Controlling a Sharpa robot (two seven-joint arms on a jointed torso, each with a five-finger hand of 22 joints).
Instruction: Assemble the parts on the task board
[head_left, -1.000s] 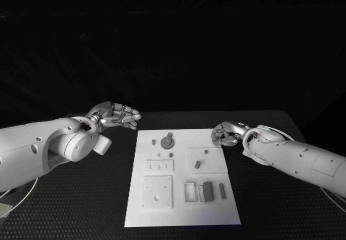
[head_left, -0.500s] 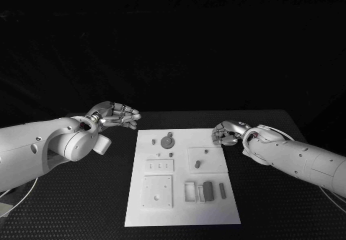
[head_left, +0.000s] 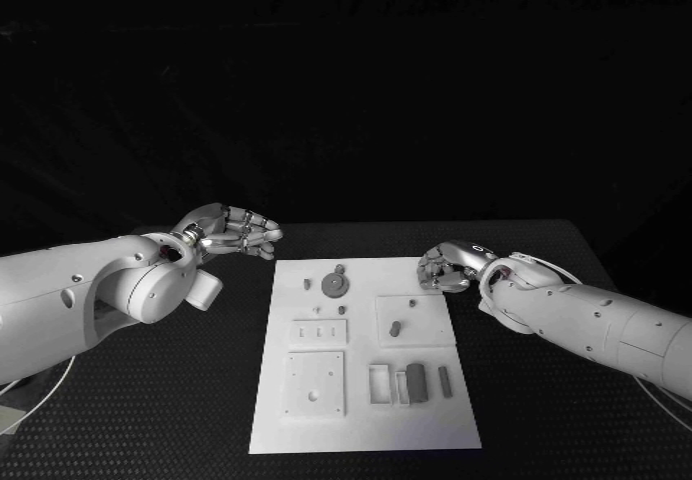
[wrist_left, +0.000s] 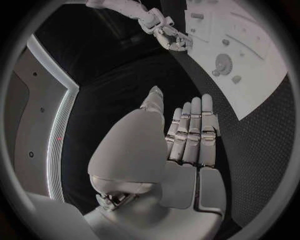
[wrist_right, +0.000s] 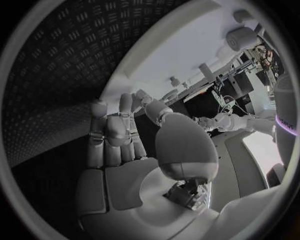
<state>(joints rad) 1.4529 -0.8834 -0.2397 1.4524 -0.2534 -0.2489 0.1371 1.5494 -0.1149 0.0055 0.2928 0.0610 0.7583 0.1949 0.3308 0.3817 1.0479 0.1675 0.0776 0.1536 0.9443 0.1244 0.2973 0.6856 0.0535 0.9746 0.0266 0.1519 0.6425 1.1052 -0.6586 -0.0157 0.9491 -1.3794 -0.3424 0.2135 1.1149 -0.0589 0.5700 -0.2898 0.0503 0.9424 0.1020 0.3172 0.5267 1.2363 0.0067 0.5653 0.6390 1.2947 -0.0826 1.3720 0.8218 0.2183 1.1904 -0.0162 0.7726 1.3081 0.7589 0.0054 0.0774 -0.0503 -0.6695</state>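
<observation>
Right hand (head_left: 449, 270) has slid a little nearer the task board (head_left: 361, 425), holding nothing (loosely curled), and could bump the round part (head_left: 335, 285) beside it.

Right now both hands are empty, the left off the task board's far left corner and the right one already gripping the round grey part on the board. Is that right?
Not quite. The right hand grips nothing: in the head view it rests at the task board's far right corner, apart from the round grey part. The left hand does hover empty off the far left corner.
</observation>
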